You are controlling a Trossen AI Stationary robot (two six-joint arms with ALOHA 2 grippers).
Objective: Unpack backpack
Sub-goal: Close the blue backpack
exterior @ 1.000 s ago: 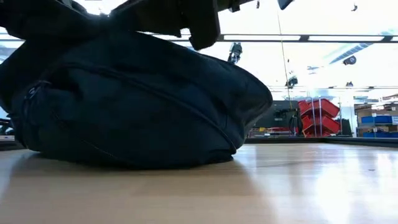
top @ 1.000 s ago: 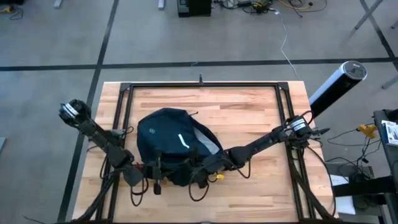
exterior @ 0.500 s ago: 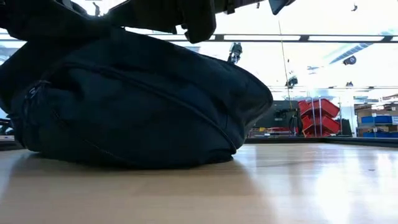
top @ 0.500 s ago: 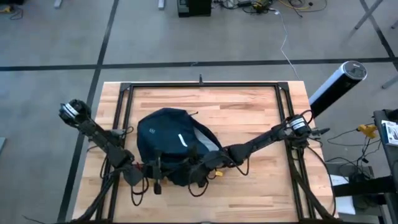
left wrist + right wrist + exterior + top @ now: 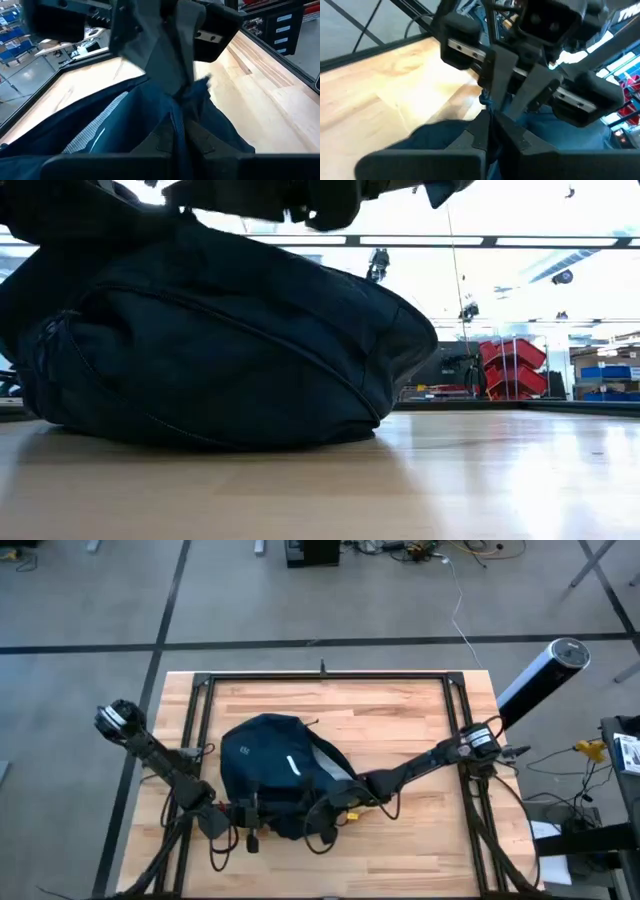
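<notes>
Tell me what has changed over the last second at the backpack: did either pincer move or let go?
The right pincer has crept toward the left pincer along the backpack's near edge, its arm sliding in with it. In both wrist views each pincer's fingers are pinched shut on navy fabric, facing each other; nothing was let go. The left pincer and the backpack stayed put on the table.
</notes>
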